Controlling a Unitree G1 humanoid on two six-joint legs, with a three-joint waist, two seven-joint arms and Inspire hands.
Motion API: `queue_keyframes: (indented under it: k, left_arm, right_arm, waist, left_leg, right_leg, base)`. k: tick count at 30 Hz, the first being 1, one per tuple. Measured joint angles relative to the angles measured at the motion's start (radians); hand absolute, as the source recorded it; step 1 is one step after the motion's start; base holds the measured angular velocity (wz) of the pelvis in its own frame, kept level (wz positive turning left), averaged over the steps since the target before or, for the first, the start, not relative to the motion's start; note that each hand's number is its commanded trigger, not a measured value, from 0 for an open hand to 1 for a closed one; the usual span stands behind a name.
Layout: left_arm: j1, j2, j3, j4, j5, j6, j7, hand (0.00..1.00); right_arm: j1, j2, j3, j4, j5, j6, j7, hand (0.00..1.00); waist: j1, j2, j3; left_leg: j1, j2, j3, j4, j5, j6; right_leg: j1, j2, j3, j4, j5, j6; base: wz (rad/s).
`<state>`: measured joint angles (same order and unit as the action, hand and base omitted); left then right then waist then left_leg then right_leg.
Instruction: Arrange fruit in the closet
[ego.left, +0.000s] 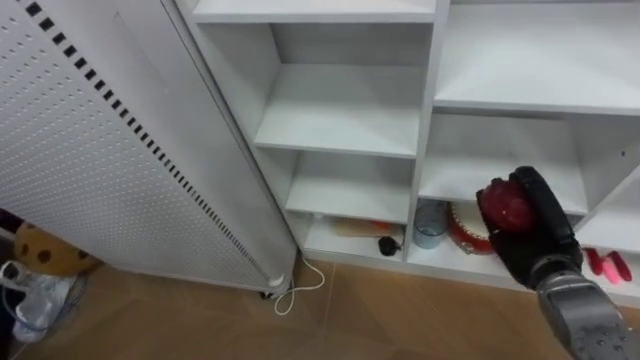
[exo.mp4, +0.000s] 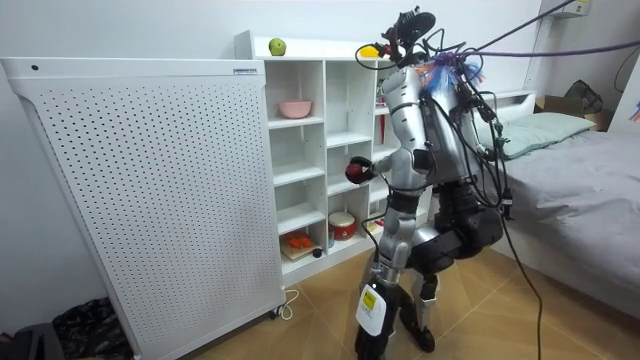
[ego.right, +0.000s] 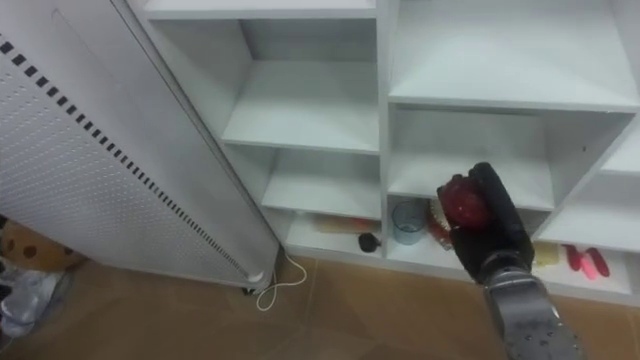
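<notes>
My right hand (ego.left: 535, 232) comes in from the lower right with its fingers curled round a dark red fruit (ego.left: 506, 206). It hangs in front of the white closet (ego.left: 345, 125), level with the lower right shelves, and the fruit rests on no shelf. The room view shows me standing upright before the closet (exo.mp4: 320, 150), the red fruit (exo.mp4: 356, 171) held out at waist height. A green apple (exo.mp4: 277, 46) and a yellow fruit (exo.mp4: 369, 51) lie on the closet's top.
A tall perforated white panel (ego.left: 90, 150) stands left of the closet. The bottom shelf holds a blue cup (ego.left: 430, 222), a red drum (ego.left: 462, 230) and a dark ball (ego.left: 387, 244). A pink bowl (exo.mp4: 295, 108) sits on an upper shelf. A bed (exo.mp4: 570, 170) lies behind me.
</notes>
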<state>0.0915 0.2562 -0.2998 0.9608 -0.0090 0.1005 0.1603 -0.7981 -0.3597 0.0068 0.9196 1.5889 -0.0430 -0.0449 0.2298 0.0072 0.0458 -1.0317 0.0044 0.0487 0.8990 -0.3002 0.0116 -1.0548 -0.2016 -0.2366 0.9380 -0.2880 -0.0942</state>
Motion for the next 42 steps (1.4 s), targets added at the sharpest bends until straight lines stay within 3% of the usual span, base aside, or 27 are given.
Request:
queue_keyframes:
  k: [8,9,10,11,14,21,30,42]
  left_arm:
    - [0.023,0.001,0.000,-0.040,0.002,-0.010,0.027,0.00]
    - [0.029,0.003,0.000,-0.040,0.002,-0.012,0.028,0.00]
    - [0.038,0.005,0.000,-0.041,0.002,-0.013,0.030,0.00]
    - [0.042,0.005,0.000,-0.040,0.003,-0.013,0.031,0.00]
    - [0.052,0.006,0.000,-0.041,0.003,-0.014,0.032,0.00]
    - [0.063,0.006,0.000,-0.041,0.004,-0.021,0.032,0.00]
    - [0.080,0.007,0.000,-0.041,0.005,-0.059,0.037,0.00]
    - [0.095,0.007,0.000,-0.041,0.004,-0.080,0.071,0.00]
  right_arm:
    - [-0.047,-0.012,-0.063,-0.013,0.037,-0.043,-0.043,1.00]
    - [-0.047,-0.012,-0.072,-0.017,0.044,-0.048,-0.050,0.64]
    - [-0.047,-0.012,-0.073,-0.023,0.049,-0.053,-0.058,0.45]
    - [-0.047,-0.012,-0.074,-0.027,0.051,-0.054,-0.063,0.00]
    - [-0.047,-0.015,-0.074,-0.035,0.054,-0.070,-0.077,0.00]
    - [-0.047,-0.017,-0.079,-0.059,0.065,-0.090,-0.109,0.00]
    - [-0.047,-0.020,-0.079,-0.073,0.069,-0.113,-0.158,0.00]
    - [-0.047,-0.026,-0.079,-0.073,0.073,-0.123,-0.170,0.00]
  waist:
    - [0.002,0.004,-0.0023]
    - [0.004,0.004,-0.0027]
    - [0.005,0.006,-0.0040]
    - [0.005,0.007,-0.0046]
    - [0.003,0.011,-0.0070]
    - [0.020,0.022,-0.0138]
    - [0.022,0.022,-0.0142]
    - [0.018,0.022,-0.0142]
  left_leg:
    - [-0.007,-0.003,0.005,0.046,-0.019,0.014]
    - [-0.007,-0.002,0.005,0.052,-0.020,0.016]
    - [-0.008,-0.002,0.006,0.059,-0.024,0.019]
    - [-0.008,-0.003,0.006,0.060,-0.025,0.019]
    - [-0.007,-0.016,0.006,0.067,-0.025,0.020]
    - [-0.007,-0.016,0.006,0.072,-0.026,0.022]
    - [-0.007,-0.016,0.006,0.075,-0.026,0.022]
    - [-0.002,-0.016,0.006,0.077,-0.026,0.022]
  right_leg:
    - [0.008,-0.024,-0.010,0.043,-0.022,0.013]
    - [0.007,-0.025,-0.009,0.048,-0.024,0.014]
    - [0.007,-0.026,-0.008,0.054,-0.028,0.015]
    - [0.007,-0.027,-0.008,0.055,-0.029,0.015]
    - [0.006,-0.042,-0.008,0.073,-0.035,0.016]
    - [0.006,-0.044,-0.007,0.077,-0.038,0.016]
    - [0.002,-0.047,0.001,0.086,-0.040,0.019]
    - [0.005,-0.042,0.003,0.086,-0.040,0.020]
  base:
    - [0.08]
    - [0.00]
    - [0.00]
    - [0.00]
    - [0.08]
    - [0.01]
    - [0.00]
    - [0.00]
